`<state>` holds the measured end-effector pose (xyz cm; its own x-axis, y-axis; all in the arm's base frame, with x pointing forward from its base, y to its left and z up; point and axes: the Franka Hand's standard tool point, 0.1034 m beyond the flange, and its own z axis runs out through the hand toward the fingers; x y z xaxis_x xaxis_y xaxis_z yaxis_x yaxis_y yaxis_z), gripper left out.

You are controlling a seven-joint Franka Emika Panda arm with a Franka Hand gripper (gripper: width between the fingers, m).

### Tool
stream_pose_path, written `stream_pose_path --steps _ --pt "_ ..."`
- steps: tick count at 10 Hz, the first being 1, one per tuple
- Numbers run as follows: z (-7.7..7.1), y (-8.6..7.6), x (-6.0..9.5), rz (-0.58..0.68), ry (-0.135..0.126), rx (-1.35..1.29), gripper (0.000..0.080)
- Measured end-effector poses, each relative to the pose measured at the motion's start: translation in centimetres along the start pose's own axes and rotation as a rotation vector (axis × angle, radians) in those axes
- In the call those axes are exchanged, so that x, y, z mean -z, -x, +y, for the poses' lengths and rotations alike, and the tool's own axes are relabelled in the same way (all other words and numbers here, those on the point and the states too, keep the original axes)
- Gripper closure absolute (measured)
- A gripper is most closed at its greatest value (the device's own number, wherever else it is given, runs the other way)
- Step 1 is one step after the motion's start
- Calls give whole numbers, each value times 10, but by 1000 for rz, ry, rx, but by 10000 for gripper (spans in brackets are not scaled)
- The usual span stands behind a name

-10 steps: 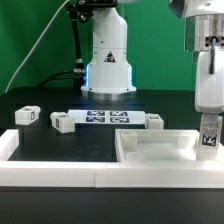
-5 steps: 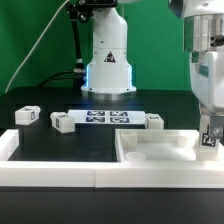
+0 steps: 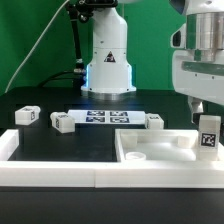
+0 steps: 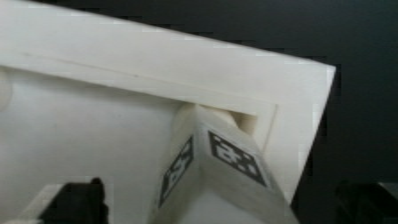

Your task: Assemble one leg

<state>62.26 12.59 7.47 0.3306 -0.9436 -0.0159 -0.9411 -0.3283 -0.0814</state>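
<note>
A leg point(image 3: 208, 138), a short white post with a tag on its face, stands upright in the tabletop's point(image 3: 160, 150) corner at the exterior view's right. In the wrist view the leg point(image 4: 222, 160) rises from inside that corner point(image 4: 267, 100). My gripper point(image 3: 207, 112) is just above the leg's top, and in the wrist view my gripper point(image 4: 222, 208) straddles it. Its dark fingers point(image 4: 75, 200) stand apart from the leg with a gap on each side, so it is open. Three more legs point(image 3: 28, 115), point(image 3: 63, 122), point(image 3: 154, 121) lie on the black table.
The marker board point(image 3: 100, 118) lies flat behind the tabletop. Long white border rails point(image 3: 60, 165) run along the front. The arm's white base point(image 3: 108, 60) stands at the back, with a green backdrop behind it.
My gripper has opened and turned about its axis, so more of the leg shows below it. The leg has stayed in the tabletop's corner.
</note>
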Motion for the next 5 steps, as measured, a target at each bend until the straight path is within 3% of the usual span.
stream_pose_path --steps 5 --pt "0 -1 0 28 19 498 150"
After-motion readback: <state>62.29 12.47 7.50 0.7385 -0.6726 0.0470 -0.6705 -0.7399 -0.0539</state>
